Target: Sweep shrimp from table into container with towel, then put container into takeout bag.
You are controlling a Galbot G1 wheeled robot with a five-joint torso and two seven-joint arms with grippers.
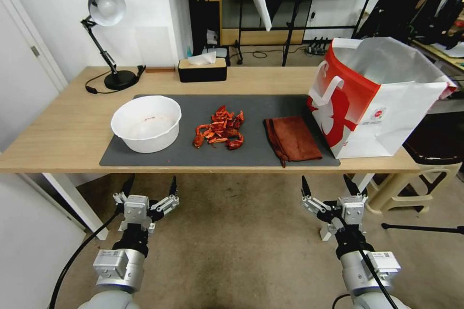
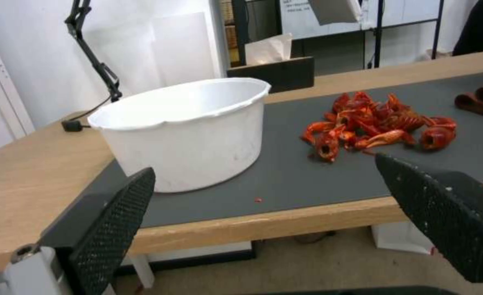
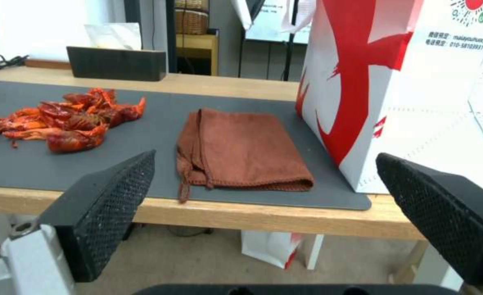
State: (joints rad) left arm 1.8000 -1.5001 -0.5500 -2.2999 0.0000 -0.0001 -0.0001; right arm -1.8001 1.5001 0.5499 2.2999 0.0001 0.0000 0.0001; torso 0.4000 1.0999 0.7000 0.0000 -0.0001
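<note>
A heap of red-orange shrimp [image 1: 220,128] [image 2: 380,125] [image 3: 61,119] lies mid-mat on the table [image 1: 58,125]. Left of it stands the white container [image 1: 146,123] [image 2: 190,131], upright. A folded rust-brown towel [image 1: 291,138] [image 3: 239,149] lies right of the heap, beside the red-and-white takeout bag [image 1: 382,101] [image 3: 411,90], which stands open at the table's right end. My left gripper [image 1: 149,186] [image 2: 263,213] hangs open higher than the table top, short of its front edge, in front of the container. My right gripper [image 1: 327,186] [image 3: 263,205] hangs open higher than the table top, short of the edge, in front of the towel.
A dark grey mat [image 1: 261,108] lies under the task's things. At the table's back stand a black tissue box [image 1: 202,69] and a desk lamp [image 1: 104,34]. A beige stool [image 1: 425,174] sits right of the table. Carpeted floor lies beneath both grippers.
</note>
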